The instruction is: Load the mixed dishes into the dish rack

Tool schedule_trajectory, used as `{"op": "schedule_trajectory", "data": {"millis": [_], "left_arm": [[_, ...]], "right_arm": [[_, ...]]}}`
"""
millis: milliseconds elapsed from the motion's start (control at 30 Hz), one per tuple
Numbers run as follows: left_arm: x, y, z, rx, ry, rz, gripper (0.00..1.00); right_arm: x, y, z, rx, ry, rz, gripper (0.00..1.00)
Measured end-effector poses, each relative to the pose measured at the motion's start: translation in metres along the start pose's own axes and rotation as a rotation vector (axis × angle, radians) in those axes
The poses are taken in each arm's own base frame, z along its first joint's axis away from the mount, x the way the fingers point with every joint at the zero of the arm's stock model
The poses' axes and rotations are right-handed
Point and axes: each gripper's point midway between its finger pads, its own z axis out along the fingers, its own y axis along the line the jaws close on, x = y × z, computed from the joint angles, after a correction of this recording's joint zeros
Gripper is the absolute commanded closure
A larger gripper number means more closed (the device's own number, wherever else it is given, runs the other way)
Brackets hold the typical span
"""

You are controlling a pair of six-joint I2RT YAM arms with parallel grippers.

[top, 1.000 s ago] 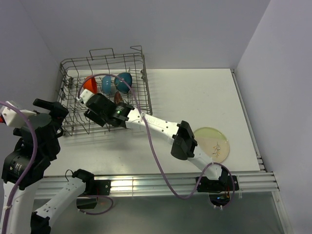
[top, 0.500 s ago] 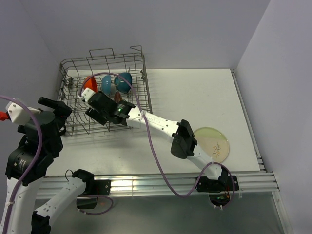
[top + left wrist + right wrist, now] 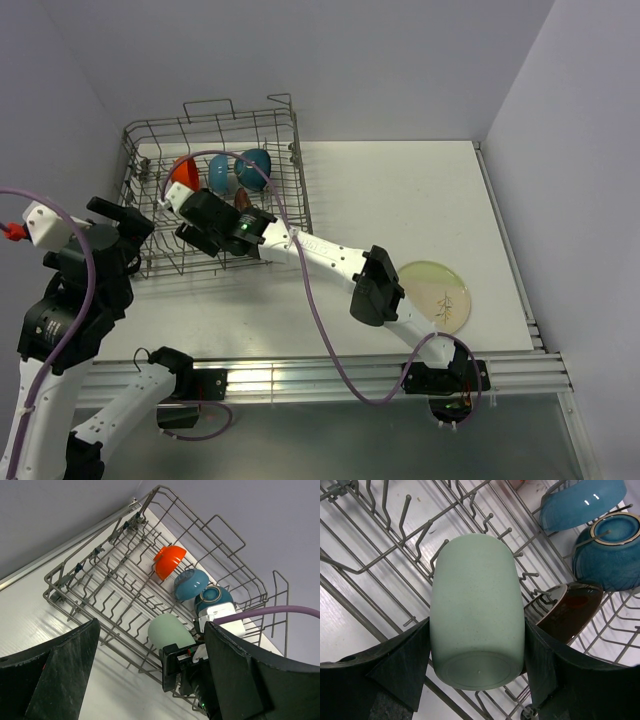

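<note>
White worktop (image 3: 400,200), wire rack (image 3: 212,118): my right jaws clasp green cup (image 3: 475,615) among tines (image 3: 406,510); left jaws released, empty. Next, likely: seat cup, let go.

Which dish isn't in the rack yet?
The large cream plate with twig motif: it lies flat on the table, right of the arms. The rest, pale green cup included, are inside the dish rack.
</note>
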Motion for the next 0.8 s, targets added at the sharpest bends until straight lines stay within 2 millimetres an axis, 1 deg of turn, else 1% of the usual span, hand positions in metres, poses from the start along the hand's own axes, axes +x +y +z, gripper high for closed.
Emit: {"op": "schedule_trajectory", "data": {"millis": [100, 267, 600, 800], "left_arm": [[0.001, 0.0, 0.001, -0.002, 0.002, 0.003, 0.09], [0.004, 0.001, 0.002, -0.006, 0.006, 0.009, 0.1], [0.005, 0.001, 0.003, -0.005, 0.006, 0.008, 0.1], [0.011, 0.001, 0.004, -0.004, 0.02, 0.017, 0.1]], "right_arm": [[0.0, -0.002, 0.0, 0.01, 0.001, -0.016, 0.94], [0.0, -0.004, 0.0, 0.017, 0.002, -0.031, 0.98], [-0.002, -0.004, -0.005, 0.014, 0.001, -0.053, 1.0], [-0.006, -0.006, -0.015, 0.013, -0.003, -0.084, 1.0]]}}
